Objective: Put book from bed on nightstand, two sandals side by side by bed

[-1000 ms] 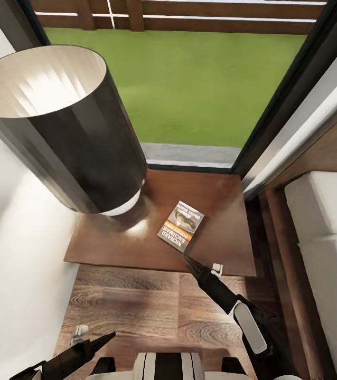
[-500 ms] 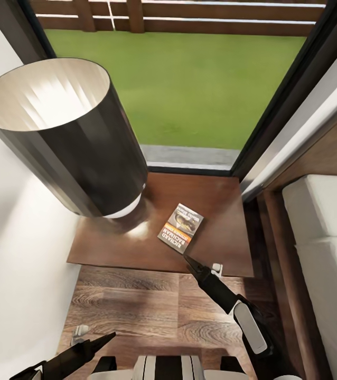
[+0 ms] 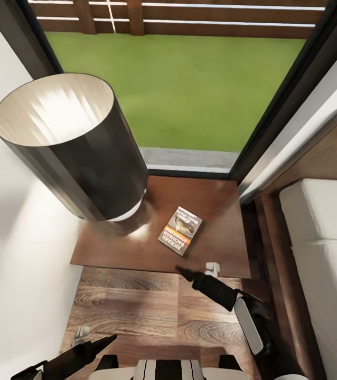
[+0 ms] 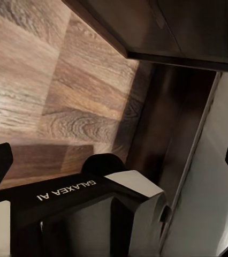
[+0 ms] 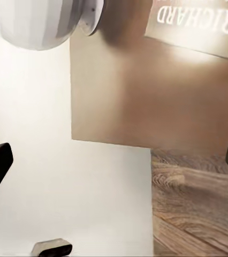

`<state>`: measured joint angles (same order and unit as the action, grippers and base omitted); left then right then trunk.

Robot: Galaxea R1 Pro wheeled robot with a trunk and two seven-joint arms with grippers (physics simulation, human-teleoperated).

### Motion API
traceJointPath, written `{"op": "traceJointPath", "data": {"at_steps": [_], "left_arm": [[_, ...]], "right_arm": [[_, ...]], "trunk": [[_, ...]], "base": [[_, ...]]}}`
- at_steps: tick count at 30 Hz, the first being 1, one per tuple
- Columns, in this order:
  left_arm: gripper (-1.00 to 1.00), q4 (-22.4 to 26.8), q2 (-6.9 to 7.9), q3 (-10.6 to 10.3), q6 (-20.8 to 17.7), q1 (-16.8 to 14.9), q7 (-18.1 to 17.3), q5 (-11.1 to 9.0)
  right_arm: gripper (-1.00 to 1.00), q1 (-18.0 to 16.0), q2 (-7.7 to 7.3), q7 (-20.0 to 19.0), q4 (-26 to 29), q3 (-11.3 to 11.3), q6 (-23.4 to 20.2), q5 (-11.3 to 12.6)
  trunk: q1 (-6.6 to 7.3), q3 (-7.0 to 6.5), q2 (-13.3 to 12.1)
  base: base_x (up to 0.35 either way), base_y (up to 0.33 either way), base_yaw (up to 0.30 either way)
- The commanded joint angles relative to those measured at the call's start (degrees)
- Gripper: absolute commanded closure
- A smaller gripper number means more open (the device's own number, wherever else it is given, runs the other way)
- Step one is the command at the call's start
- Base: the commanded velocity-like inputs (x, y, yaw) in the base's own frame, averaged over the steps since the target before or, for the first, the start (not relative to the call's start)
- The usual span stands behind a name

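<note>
**Book on the nightstand, right end effector just short of it**

The book (image 3: 180, 230) lies flat on the nightstand (image 3: 218, 211), between the black lamp shade (image 3: 73, 148) and the bed (image 3: 321, 253). The right end effector (image 3: 181, 271) hovers empty, fingers parted, over the nightstand's near edge. The left end effector (image 3: 102, 340) hangs low over the floor (image 3: 131, 301); its fingers are parted.

A tall dark lamp (image 3: 76, 150) crowded the nightstand (image 3: 216, 211) from 9 to 11 o'clock, and the book (image 3: 180, 230) lay near its centre. From 1 to 4 o'clock the top stood bare. The bed (image 3: 321, 237) closed off 3 o'clock, leaving the wood floor (image 3: 137, 301) at 6 open.
</note>
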<state>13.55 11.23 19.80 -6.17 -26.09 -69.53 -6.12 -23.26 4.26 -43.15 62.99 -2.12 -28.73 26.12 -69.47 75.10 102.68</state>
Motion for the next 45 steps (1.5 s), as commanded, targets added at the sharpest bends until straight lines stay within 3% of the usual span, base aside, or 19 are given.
{"op": "traceJointPath", "data": {"at_steps": [1, 4, 6, 7, 9, 10, 11, 12, 13, 14, 17, 19, 25, 42, 43, 45], "left_arm": [[-1.0, -0.02, 0.02, -0.19, -0.6, -0.01, -0.14, -0.43], [-1.0, -0.01, 0.02, -0.26, -0.6, -0.01, -0.1, -0.4], [-1.0, -0.01, 0.02, -0.28, -0.6, -0.01, -0.08, -0.39], [-1.0, -0.01, 0.02, -0.28, -0.6, -0.01, -0.08, -0.38], [-1.0, -0.01, 0.02, -0.3, -0.56, -0.01, -0.08, -0.38], [-1.0, -0.01, 0.02, -0.32, -0.55, -0.01, -0.08, -0.38], [-1.0, -0.01, 0.02, -0.37, -0.52, -0.01, -0.08, -0.38], [-1.0, -0.01, 0.02, -0.44, -0.46, -0.01, -0.08, -0.38], [-1.0, -0.01, 0.02, -0.71, -0.22, -0.01, -0.08, -0.38], [-1.0, -0.01, 0.02, -0.89, -0.05, -0.01, -0.08, -0.38], [-1.0, -0.06, 0.02, -2.19, 0.8, -0.01, -0.1, -0.43], [-1.0, -0.09, 0.02, -2.62, 1.01, -0.01, -0.09, -0.45], [-1.0, -0.1, 0.02, -2.89, 1.14, -0.01, -0.08, -0.47], [-1.0, -0.1, 0.02, -2.92, 1.16, -0.01, -0.08, -0.47], [-1.0, -0.1, 0.02, -2.92, 1.16, 0.0, -0.08, -0.47], [-1.0, -0.1, 0.02, -2.92, 1.16, -0.01, -0.06, -0.47]], "right_arm": [[-1.0, 0.06, 0.05, -0.18, 0.19, -0.16, -0.55, -0.44], [-1.0, 0.27, -0.12, -0.41, 1.6, -0.16, -1.68, -1.31], [-1.0, 0.46, -1.71, -0.51, 4.99, -0.22, -3.25, -1.65], [-1.0, 0.54, -3.24, -0.55, 6.23, -0.23, -3.61, -1.69], [-1.0, 0.69, -7.96, -0.59, 7.96, -0.24, -3.98, -1.7], [-1.0, 0.72, -9.15, -0.59, 8.22, -0.25, -4.03, -1.68], [-1.0, 0.8, -11.52, -0.63, 8.59, -0.25, -4.1, -1.63], [-1.0, 0.82, -12.67, -0.66, 8.72, -0.25, -4.14, -1.61], [-1.0, 0.86, -14.88, -0.71, 8.92, -0.25, -4.22, -1.56], [-1.0, 0.88, -15.92, -0.73, 8.98, -0.25, -4.3, -1.51], [-1.0, 0.97, -21.21, -0.81, 9.24, -0.25, -5.08, -0.51], [-1.0, 1.0, -23.2, -0.85, 9.28, -0.25, -5.36, 0.23], [-1.0, 1.05, -24.73, -0.86, 9.13, -0.25, -5.53, 0.79], [-1.0, 2.07, -25.0, -0.79, 8.64, -0.27, -5.5, 0.35], [-1.0, 4.29, -25.04, -0.87, 8.64, -0.28, -5.47, 0.27], [-1.0, 5.18, -25.06, -0.87, 8.64, -0.29, -5.45, 0.26]], "trunk": [[0.23, -0.16, -0.4], [0.89, -0.7, -1.61], [1.33, -1.06, -2.41], [1.55, -1.24, -2.81], [1.99, -1.6, -3.61], [2.21, -1.78, -4.01], [2.43, -1.96, -4.41], [2.64, -2.14, -4.82], [2.86, -2.32, -5.22], [3.08, -2.49, -5.62], [3.74, -3.03, -6.82], [4.18, -3.39, -7.62], [5.5, -4.47, -10.03], [9.23, -7.52, -16.85], [9.45, -7.7, -17.25], [9.89, -8.06, -18.05]], "base": [[0.0, 0.0, 0.0], [0.0, 0.0, 0.0], [0.0, 0.0, 0.0], [0.0, 0.0, 0.0], [0.0, 0.0, 0.0], [0.0, 0.0, 0.0], [0.0, 0.0, 0.0], [0.0, 0.0, 0.0], [0.0, 0.0, 0.0], [0.0, 0.0, 0.0], [0.0, 0.0, 0.0], [0.0, 0.0, 0.0], [0.0, 0.0, 0.0], [0.0, 0.0, 0.0], [0.0, 0.0, 0.0], [0.0, 0.0, 0.0]]}}
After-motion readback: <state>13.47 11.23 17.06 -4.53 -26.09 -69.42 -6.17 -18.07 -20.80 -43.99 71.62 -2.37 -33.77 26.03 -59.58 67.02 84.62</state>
